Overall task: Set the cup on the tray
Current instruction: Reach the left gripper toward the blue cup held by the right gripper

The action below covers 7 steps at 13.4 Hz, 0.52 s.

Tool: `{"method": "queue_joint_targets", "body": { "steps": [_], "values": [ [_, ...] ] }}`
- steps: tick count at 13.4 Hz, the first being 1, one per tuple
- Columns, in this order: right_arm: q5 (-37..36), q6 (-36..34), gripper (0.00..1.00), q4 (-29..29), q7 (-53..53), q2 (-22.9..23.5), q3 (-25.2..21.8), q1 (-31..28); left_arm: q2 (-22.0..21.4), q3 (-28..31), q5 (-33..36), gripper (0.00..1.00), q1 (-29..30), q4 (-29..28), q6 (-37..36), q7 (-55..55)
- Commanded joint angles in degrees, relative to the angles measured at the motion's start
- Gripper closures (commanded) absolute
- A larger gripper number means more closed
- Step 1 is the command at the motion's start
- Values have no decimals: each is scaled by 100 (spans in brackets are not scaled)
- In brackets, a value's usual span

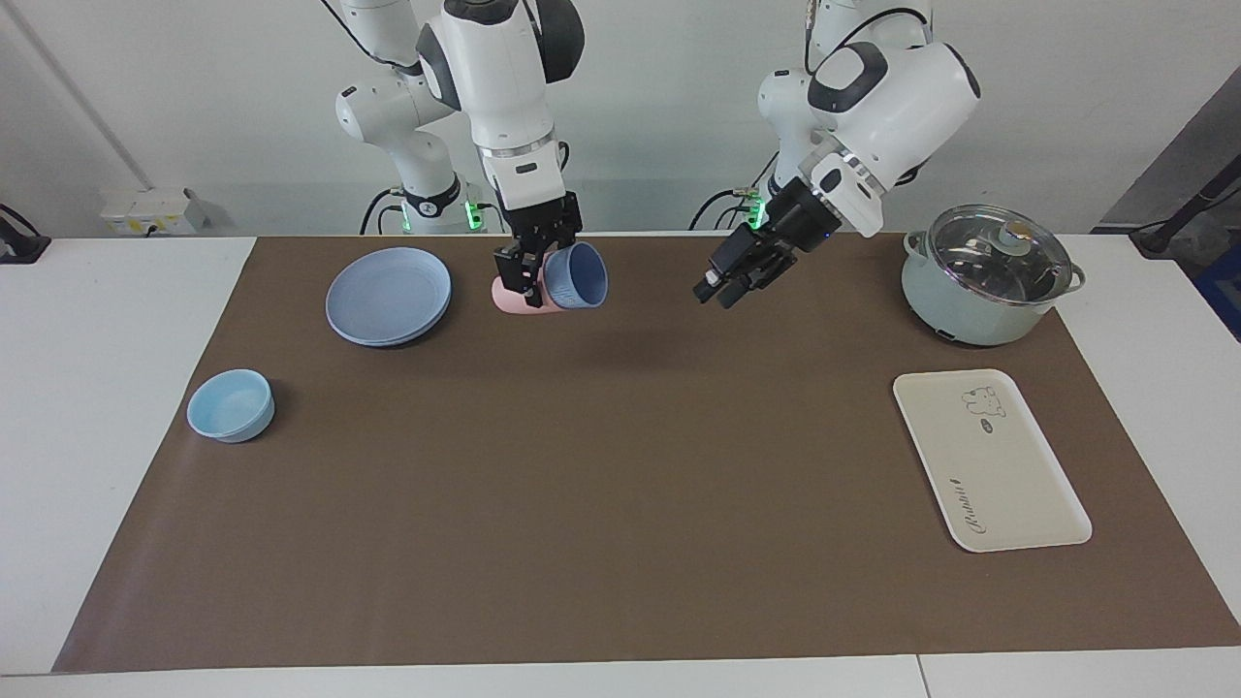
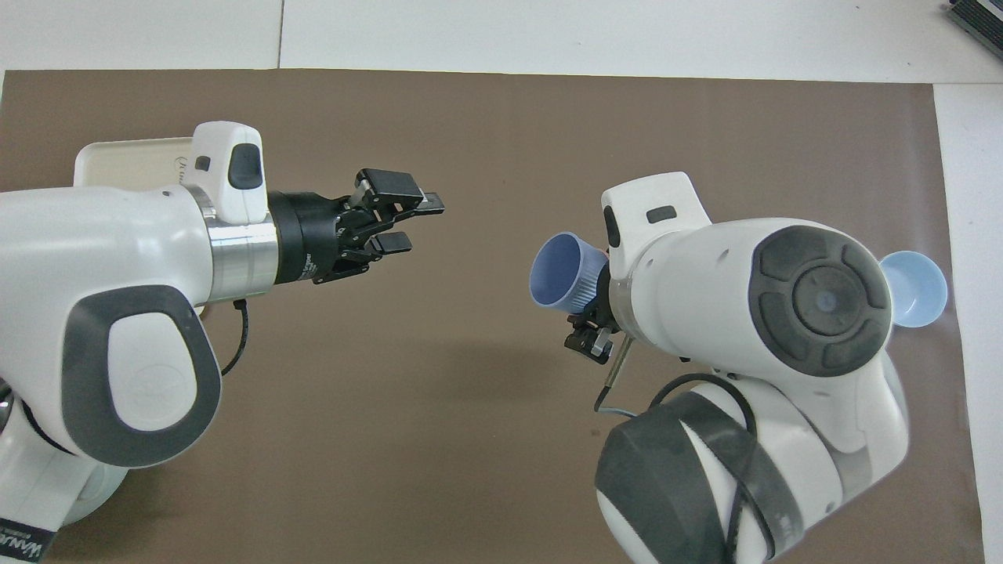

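Observation:
The periwinkle-blue cup (image 1: 579, 275) (image 2: 558, 272) is tipped on its side in the air, nested in a salmon-pink tumbler (image 1: 508, 295). My right gripper (image 1: 528, 274) is shut on this pair, over the mat beside the round plate. The cup's mouth points toward my left gripper (image 1: 720, 284) (image 2: 406, 224), which hovers over the middle of the mat a short gap away, open and holding nothing. The cream tray (image 1: 989, 460) (image 2: 117, 160) lies flat at the left arm's end of the table. In the overhead view the left arm hides most of it.
A round blue plate (image 1: 388, 294) lies at the right arm's end, near the robots. A light-blue bowl (image 1: 231, 404) (image 2: 913, 288) sits farther out at the same end. A pale green pot with a glass lid (image 1: 989, 276) stands near the tray, closer to the robots.

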Motion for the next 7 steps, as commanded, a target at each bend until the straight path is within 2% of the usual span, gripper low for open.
{"method": "queue_joint_targets", "body": {
  "steps": [1, 3, 7],
  "values": [
    [-146, -61, 100, 133, 122, 51, -26, 1, 94, 94, -142, 43, -543, -177, 484, -259],
    [-146, -61, 100, 133, 113, 51, -26, 1, 129, 94, -142, 45, -851, -405, 905, -305],
    [-146, -61, 100, 133, 122, 51, -35, -8, 252, 85, -151, 46, -1045, -371, 1117, -462]
  ]
}}
